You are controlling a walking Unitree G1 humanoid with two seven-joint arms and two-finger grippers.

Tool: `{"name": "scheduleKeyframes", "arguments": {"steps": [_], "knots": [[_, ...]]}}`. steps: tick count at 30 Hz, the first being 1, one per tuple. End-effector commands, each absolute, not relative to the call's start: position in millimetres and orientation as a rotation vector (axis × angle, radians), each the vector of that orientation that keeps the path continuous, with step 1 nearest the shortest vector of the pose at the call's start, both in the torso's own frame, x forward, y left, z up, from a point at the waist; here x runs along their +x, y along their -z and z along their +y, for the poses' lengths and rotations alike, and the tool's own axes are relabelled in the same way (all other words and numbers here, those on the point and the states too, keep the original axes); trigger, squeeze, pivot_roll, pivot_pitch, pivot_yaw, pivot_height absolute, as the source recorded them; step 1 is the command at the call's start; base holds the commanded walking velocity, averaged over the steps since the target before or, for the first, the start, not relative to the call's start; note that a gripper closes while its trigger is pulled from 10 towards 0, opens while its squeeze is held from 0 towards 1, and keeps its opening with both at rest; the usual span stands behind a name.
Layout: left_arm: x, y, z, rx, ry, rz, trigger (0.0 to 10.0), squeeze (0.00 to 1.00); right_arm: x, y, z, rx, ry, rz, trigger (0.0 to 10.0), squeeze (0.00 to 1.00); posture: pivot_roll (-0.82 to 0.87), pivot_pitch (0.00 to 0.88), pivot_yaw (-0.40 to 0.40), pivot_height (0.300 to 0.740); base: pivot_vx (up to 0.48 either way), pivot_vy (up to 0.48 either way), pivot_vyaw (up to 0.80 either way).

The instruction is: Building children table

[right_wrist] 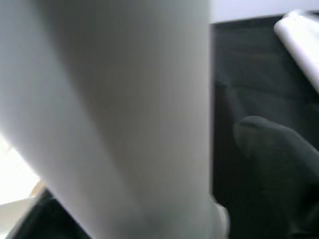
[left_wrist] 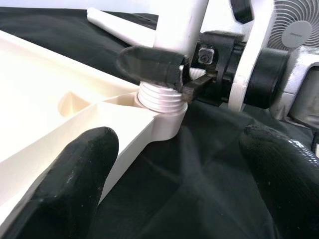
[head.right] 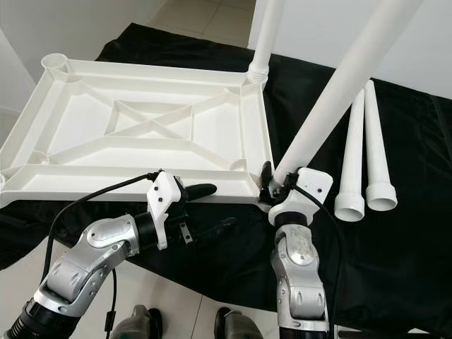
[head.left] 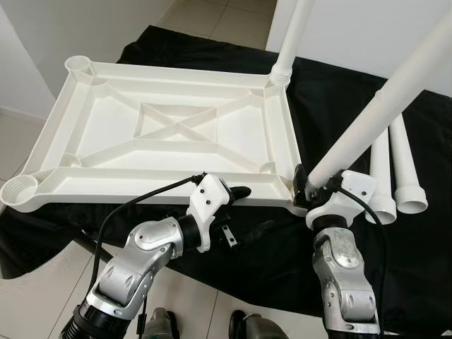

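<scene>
A white plastic tabletop (head.left: 106, 152) lies upside down on a black cloth (head.left: 402, 268). One white leg (head.left: 291, 35) stands in its far right corner socket. My right gripper (head.left: 311, 185) is open around a second leg (head.left: 374, 116), which leans with its threaded end (left_wrist: 159, 97) in the near right corner socket (left_wrist: 167, 122). The same leg (right_wrist: 109, 119) looms close in the right wrist view. My left gripper (head.left: 248, 210) is open at the tabletop's near edge, left of that corner, with one finger (left_wrist: 65, 189) over the rim. Two loose legs (head.left: 395, 173) lie at the right.
Open sockets sit at the tabletop's near left corner (head.left: 20, 191) and far left corner (head.left: 79, 66). The cloth's front edge hangs above a tiled floor (head.left: 42, 304), where my feet (head.left: 159, 326) stand. A white wall (head.left: 367, 28) rises behind.
</scene>
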State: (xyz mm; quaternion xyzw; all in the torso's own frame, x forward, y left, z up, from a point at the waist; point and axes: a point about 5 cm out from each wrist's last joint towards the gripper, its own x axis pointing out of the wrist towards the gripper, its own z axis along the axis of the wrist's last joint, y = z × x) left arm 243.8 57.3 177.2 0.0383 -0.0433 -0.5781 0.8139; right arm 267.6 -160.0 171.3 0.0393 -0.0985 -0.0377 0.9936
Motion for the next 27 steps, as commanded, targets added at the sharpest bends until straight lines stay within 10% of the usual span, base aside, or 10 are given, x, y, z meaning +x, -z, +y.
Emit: {"name": "scheduleKeyframes", "arguments": {"steps": [1,6,7,27], "knots": [[242.7,-176.0,57.3,0.079,1.221,-0.085,10.0,0.00,267.6,-169.0,-161.6,0.096,0.056,-0.192,10.0,1.00,0.04,0.168,-0.069,0.740,0.000,0.000,0.00],[243.0,-175.6,57.1,0.079,1.222,-0.083,10.0,0.00,274.6,-169.6,-163.2,0.062,-0.078,-0.157,10.0,1.00,0.04,0.160,-0.068,0.740,0.000,0.000,0.00],[242.7,-175.4,56.9,0.080,1.224,-0.082,10.0,0.00,277.0,-170.1,-163.5,0.034,-0.153,-0.145,10.0,0.00,0.04,0.158,-0.067,0.740,0.000,0.000,0.00],[239.9,-172.6,59.0,0.086,1.226,-0.066,10.0,0.00,295.1,-177.3,-187.1,-0.164,-0.593,-0.115,10.0,0.00,0.06,0.158,-0.061,0.740,0.000,0.000,0.00]]}}
